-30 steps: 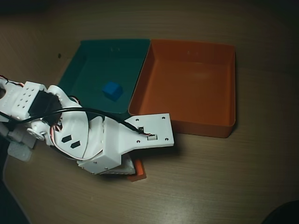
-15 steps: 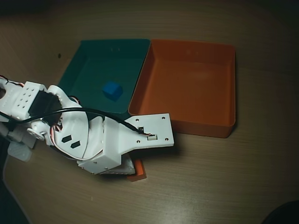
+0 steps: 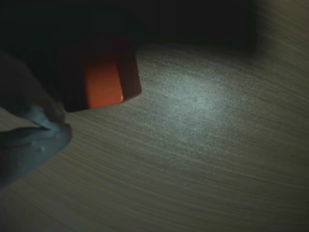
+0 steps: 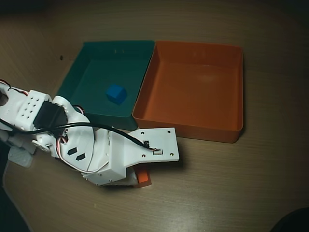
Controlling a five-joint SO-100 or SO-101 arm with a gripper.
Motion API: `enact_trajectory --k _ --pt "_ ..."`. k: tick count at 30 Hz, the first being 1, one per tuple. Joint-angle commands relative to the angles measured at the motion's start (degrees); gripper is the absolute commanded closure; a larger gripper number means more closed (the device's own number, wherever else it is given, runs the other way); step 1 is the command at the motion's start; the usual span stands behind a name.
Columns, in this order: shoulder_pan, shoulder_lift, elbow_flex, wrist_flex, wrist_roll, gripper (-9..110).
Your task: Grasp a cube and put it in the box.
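The small orange cube [image 4: 144, 178] lies on the wooden table in front of the trays, half covered by my white wrist in the overhead view. In the wrist view the cube [image 3: 103, 87] sits in shadow at the upper left, resting on the table. One pale finger [image 3: 34, 142] reaches in from the left, its tip just beside the cube's lower left corner. The other finger touches it at the tip. My gripper [image 4: 137, 178] is low over the cube, and its jaws are shut. The orange box [image 4: 235, 92] stands empty behind it, to the right.
A teal tray [image 4: 91, 55] adjoins the orange box on its left and holds a blue cube [image 4: 116, 94]. My arm's base [image 4: 21, 116] is at the table's left edge. Bare wood spreads right of the cube.
My arm has sunk and shifted slightly towards the front edge, and the wrist now covers more of the orange cube. The cube has stayed in place.
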State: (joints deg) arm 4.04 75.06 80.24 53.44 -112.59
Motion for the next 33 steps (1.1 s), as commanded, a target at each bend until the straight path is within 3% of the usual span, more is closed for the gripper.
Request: enact_trajectory --k 1,18,21,28,33 --pt "-0.2 1.6 -0.9 -0.1 0.5 107" --pt "-0.4 1.5 -1.0 -0.9 1.0 105" --pt "-0.3 1.6 -1.0 -0.9 0.7 96" --pt "-0.2 1.7 -1.6 -0.9 1.1 65" --pt "-0.1 1.7 -1.8 -1.0 0.7 52"
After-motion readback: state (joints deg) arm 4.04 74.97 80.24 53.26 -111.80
